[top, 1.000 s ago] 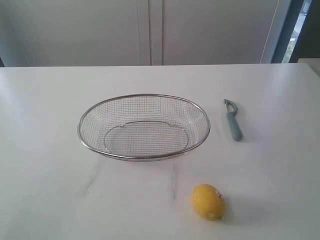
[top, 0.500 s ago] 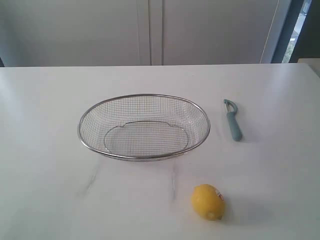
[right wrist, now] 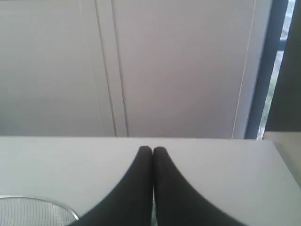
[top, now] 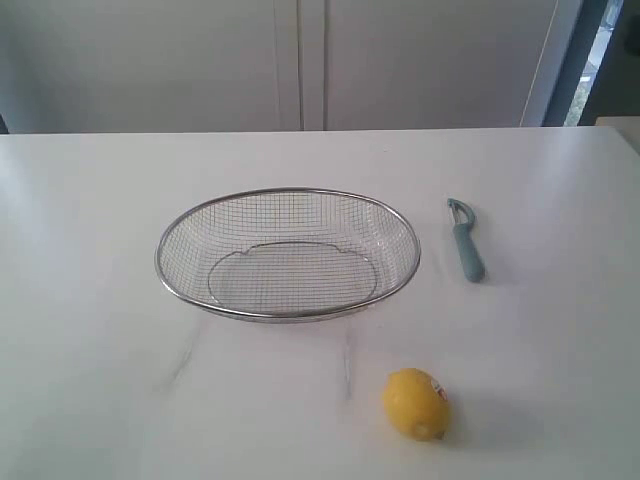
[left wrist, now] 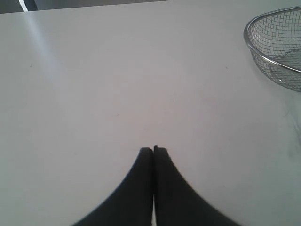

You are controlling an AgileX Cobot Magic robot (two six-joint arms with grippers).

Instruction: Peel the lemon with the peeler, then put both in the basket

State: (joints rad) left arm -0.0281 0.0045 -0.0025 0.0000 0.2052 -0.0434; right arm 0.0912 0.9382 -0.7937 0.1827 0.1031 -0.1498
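Only the left wrist view shows the left gripper [left wrist: 153, 149]. Its two smooth black fingers are pressed together and hold nothing, above the plain white table [left wrist: 94, 84]. That view catches just one curved end of the basket [left wrist: 277, 52]; the rest is cut off.

The exterior view gives the basket whole. It is a wide, shallow oval of fine silver wire mesh with a thick shiny rim, standing mid-table. To its right and nearer lies the lemon [top: 415, 403], bright yellow and oval, clear of the basket, with a small sticker too tiny to read. Just beside the basket's right end lies the peeler [top: 465, 245], flat on the table, pale teal handle towards the near side and curved metal head towards the far side. Both are plain only in this view.

The right wrist view alone shows the right gripper [right wrist: 153, 149]. Its black fingers are closed on nothing, with a cut-off sliver of basket rim and pale cabinet doors [right wrist: 178, 70] beyond.
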